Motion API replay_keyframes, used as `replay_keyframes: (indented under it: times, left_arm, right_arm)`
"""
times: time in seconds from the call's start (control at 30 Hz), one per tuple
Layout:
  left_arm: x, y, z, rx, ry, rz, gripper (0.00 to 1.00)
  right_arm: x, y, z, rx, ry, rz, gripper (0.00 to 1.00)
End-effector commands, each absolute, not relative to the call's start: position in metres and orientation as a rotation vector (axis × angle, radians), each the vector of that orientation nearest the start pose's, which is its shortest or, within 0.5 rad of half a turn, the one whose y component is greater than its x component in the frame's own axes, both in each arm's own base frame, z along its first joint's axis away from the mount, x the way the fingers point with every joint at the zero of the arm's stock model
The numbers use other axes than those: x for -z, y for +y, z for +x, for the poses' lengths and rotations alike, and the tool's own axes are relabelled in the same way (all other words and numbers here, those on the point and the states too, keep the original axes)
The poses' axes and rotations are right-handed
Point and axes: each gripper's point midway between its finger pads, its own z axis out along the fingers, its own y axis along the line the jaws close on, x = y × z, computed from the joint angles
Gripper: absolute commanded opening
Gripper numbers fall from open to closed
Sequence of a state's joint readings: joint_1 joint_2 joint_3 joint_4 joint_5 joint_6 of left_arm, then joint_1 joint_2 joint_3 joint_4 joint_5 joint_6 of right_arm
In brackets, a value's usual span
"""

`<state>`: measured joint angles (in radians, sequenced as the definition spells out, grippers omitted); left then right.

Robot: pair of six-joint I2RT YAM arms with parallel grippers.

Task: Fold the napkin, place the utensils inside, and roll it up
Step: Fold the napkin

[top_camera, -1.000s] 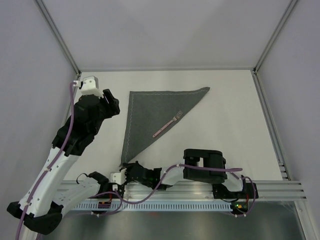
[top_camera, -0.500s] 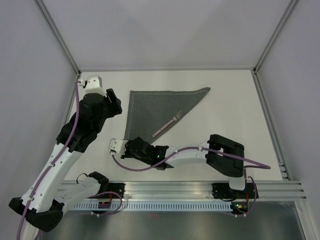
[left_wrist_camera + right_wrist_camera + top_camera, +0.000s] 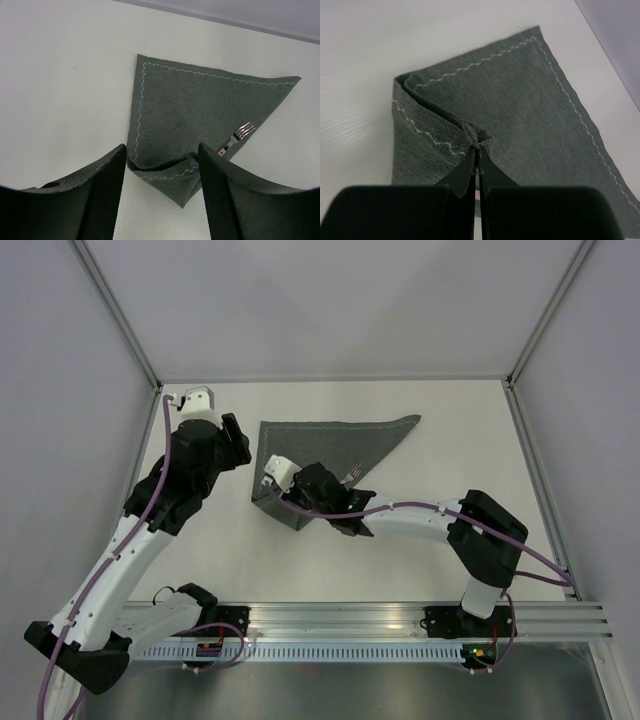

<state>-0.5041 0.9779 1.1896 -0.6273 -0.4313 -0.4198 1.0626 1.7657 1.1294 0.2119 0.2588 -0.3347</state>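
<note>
The napkin (image 3: pixel 330 445) lies on the tabletop (image 3: pixel 450 460) as a folded triangle, its long stitched edge along the far side. The right claw (image 3: pixel 479 150) is pinched tight on the napkin's near corner (image 3: pixel 475 137), which is doubled back over the cloth so that a flap stands up with a soft crease at its left. The fork (image 3: pixel 237 137) rests on the cloth near the right-hand edge. Only its tines and a little of the handle show beyond the flap.

The step in hand looks like folding this corner over the fork. To do it well, the right claw should keep its pinch low and carry the corner straight across. That way the crease forms square and does not drag the whole napkin or nudge the fork out.

The left claw (image 3: pixel 161 150) hovers spread wide above the tabletop, left of the napkin and touching nothing. It could press the left edge down to keep the cloth from sliding. Release should come only once the flap lies flat, or it may spring back.
</note>
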Motion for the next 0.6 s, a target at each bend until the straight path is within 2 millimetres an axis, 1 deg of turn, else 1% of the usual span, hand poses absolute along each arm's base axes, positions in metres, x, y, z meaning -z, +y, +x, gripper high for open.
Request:
replay_keyframes:
  times: [0.0,0.03,0.07,0.1,0.13,0.2,0.23,0.3,0.33,0.43,0.57]
  left_arm:
    - [-0.324,-0.103,0.299,0.212,1.906,-0.151,0.65]
    - [-0.325,-0.104,0.300,0.211,1.905,-0.146,0.65]
    - [-0.324,-0.104,0.301,0.211,1.909,-0.141,0.65]
    - [-0.324,-0.106,0.302,0.212,1.909,-0.137,0.65]
    - [-0.325,-0.106,0.303,0.213,1.909,-0.134,0.65]
    - [-0.323,-0.108,0.305,0.219,1.917,-0.124,0.65]
    - [-0.324,-0.109,0.305,0.219,1.918,-0.121,0.65]
    - [-0.324,-0.111,0.307,0.228,1.919,-0.115,0.65]
    - [-0.322,-0.112,0.308,0.229,1.924,-0.109,0.65]
    - [-0.320,-0.114,0.310,0.232,1.930,-0.101,0.65]
    - [-0.317,-0.116,0.312,0.233,1.939,-0.093,0.65]
  right_arm:
    - [-0.142,0.383,0.317,-0.178,1.697,-1.076,0.01]
    - [-0.141,0.376,0.322,-0.167,1.710,-1.065,0.00]
    - [-0.140,0.365,0.333,-0.148,1.731,-1.040,0.00]
    - [-0.140,0.359,0.339,-0.138,1.739,-1.029,0.01]
    - [-0.139,0.348,0.349,-0.119,1.757,-1.002,0.00]
    - [-0.136,0.338,0.359,-0.106,1.776,-0.985,0.00]
    - [-0.135,0.328,0.368,-0.091,1.792,-0.962,0.00]
    - [-0.130,0.320,0.375,-0.079,1.811,-0.952,0.01]
    - [-0.124,0.312,0.379,-0.061,1.826,-0.944,0.00]
    - [-0.118,0.302,0.387,-0.044,1.845,-0.923,0.01]
    - [-0.113,0.293,0.393,-0.029,1.861,-0.906,0.01]
